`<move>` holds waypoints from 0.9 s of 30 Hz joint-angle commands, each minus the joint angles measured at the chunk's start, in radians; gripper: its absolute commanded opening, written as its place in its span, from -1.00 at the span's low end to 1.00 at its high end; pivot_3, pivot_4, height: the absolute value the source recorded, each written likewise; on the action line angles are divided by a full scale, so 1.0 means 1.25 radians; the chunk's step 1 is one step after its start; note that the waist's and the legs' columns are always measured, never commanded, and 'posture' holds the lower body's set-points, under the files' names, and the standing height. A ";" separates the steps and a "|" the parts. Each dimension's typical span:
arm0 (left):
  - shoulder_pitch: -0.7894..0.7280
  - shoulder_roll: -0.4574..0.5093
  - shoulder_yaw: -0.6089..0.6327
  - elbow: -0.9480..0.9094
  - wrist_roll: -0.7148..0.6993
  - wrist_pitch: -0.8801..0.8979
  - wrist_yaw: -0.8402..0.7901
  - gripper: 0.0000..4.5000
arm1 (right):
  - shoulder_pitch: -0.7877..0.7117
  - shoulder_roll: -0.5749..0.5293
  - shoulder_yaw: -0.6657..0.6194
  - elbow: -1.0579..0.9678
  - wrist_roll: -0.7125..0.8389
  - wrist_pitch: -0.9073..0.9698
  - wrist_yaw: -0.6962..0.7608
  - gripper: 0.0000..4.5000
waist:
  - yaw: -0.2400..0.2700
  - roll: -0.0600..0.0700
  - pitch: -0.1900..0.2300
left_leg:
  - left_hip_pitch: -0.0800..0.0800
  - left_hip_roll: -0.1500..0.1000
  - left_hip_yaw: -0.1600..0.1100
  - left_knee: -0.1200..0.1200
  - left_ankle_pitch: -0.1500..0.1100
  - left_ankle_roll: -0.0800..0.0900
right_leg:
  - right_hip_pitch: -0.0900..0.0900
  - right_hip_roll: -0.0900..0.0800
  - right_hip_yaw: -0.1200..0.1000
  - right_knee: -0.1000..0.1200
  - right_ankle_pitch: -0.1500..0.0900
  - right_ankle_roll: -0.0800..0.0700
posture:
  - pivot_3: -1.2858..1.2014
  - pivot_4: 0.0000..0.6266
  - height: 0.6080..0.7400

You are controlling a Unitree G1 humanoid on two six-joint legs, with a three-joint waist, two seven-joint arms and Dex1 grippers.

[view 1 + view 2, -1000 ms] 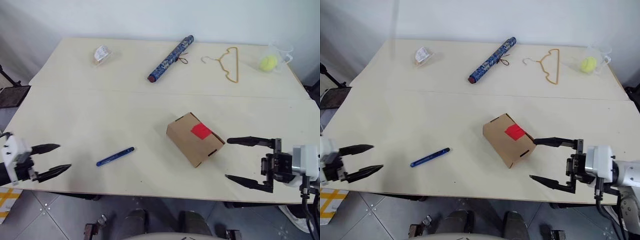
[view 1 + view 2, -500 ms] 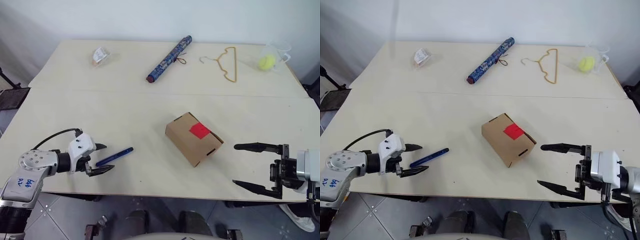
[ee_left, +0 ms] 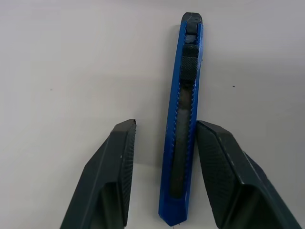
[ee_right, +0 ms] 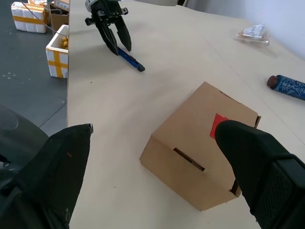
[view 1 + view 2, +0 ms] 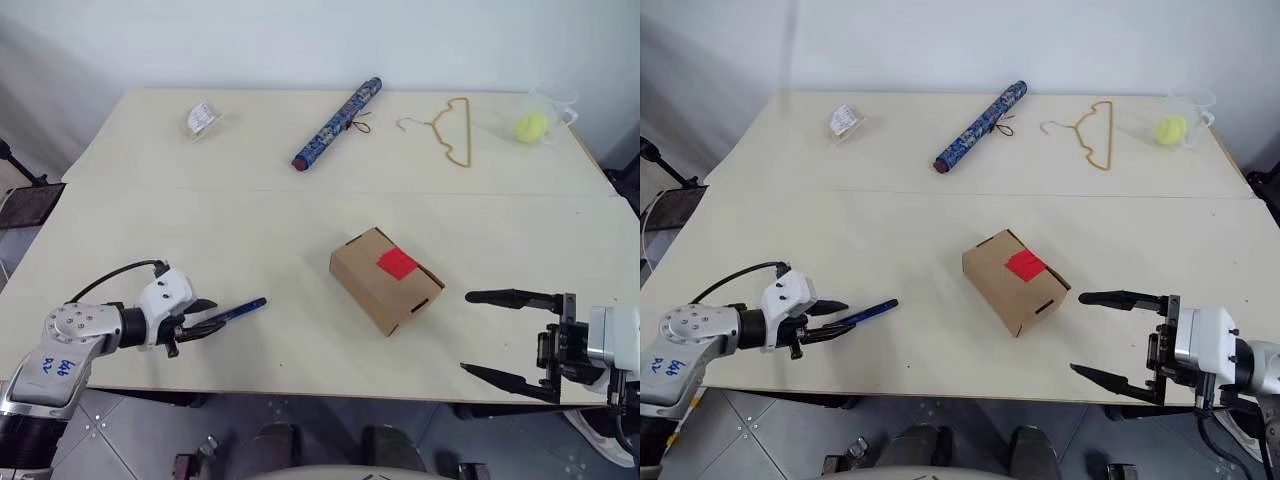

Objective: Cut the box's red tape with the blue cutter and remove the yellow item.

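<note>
The blue cutter (image 3: 183,124) lies between the left gripper's (image 3: 164,143) half-closed fingers, touching one; its dark end points toward the box (image 5: 386,278). The right gripper (image 5: 500,335) stands wide.

left arm (image 5: 70,335): my silver joint housing, blue handwritten marks, black cable looping over
fingers (image 3: 116,176): black, tapered, ribbed
right wrist (image 5: 610,340): white block

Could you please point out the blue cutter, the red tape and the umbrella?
blue cutter (image 3: 182,143): left wrist view, middle of its body.
red tape (image 5: 397,263): left eye view, centre of the patch.
umbrella (image 5: 338,121): left eye view, middle of its length.
</note>
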 commanded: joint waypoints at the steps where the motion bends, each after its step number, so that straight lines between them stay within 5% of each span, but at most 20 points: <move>1: 0.040 -0.003 -0.046 0.030 0.039 0.002 0.003 -0.21 | -0.016 0.004 0.010 -0.018 0.009 -0.008 -0.010 1.00 | 0.000 0.000 0.000 | 0.000 0.000 0.000 0.000 0.000 0.000 | 0.000 0.000 0.000 0.000 0.000 0.000 | 0.03 -0.52 1.00; 5: 0.039 -0.010 -0.061 0.029 0.041 -0.012 0.006 -0.67 | -0.022 0.005 0.019 -0.014 0.004 -0.011 -0.013 1.00 | 0.001 0.002 -0.001 | 0.001 0.000 0.001 0.000 0.000 0.000 | 0.000 -0.001 0.001 0.000 0.000 0.000 | 0.03 -0.52 1.00; 20: 0.002 -0.014 -0.086 -0.001 0.032 -0.038 -0.014 -0.80 | -0.036 0.021 0.035 -0.046 0.023 -0.013 -0.041 1.00 | 0.004 0.004 -0.002 | 0.001 0.000 0.002 0.000 -0.002 -0.002 | 0.001 -0.002 0.002 -0.001 0.000 0.000 | 0.03 -0.52 1.00; 25: -0.114 0.055 -0.184 -0.166 0.010 0.032 -0.147 -0.80 | -0.071 -0.037 0.073 -0.141 0.095 0.135 -0.108 1.00 | 0.005 0.003 -0.001 | -0.002 -0.001 0.002 0.000 -0.002 -0.002 | -0.001 -0.003 0.002 -0.003 0.000 -0.001 | 0.03 -0.52 1.00; 27: -0.191 0.042 -0.261 -0.189 0.042 0.074 -0.169 -0.80 | -0.048 -0.041 0.100 -0.145 0.052 0.146 -0.121 0.83 | 0.007 -0.003 0.000 | -0.005 -0.001 -0.002 0.001 -0.002 -0.002 | -0.001 -0.003 0.004 -0.005 0.000 -0.001 | 0.03 -0.52 1.00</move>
